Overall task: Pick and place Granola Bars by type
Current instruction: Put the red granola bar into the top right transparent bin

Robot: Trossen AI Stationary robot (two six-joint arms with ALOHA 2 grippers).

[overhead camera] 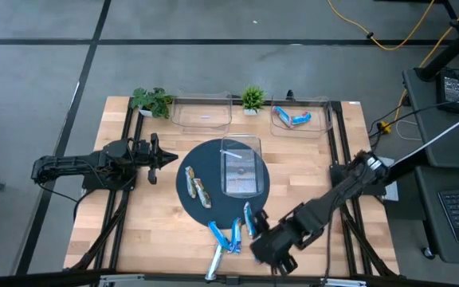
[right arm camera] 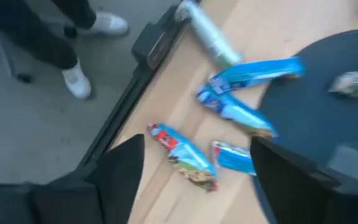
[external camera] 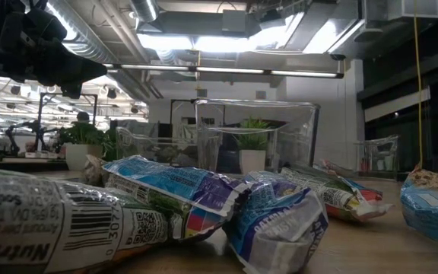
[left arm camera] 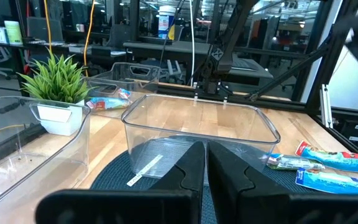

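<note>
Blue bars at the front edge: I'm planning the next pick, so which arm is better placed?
Probably the right: its open tool hangs beside the blue bars; the left tool, shut, waits across the mat.

Blue Granola Bars (overhead camera: 231,236) clustered near table's front edge

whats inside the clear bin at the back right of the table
Blue bars lie inside the back right bin, at least two, one with a red end. Whether more lie beneath them cannot be seen.

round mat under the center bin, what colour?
Dark blue-grey mat, plain with no pattern visible. Shows best in the high view.
</note>
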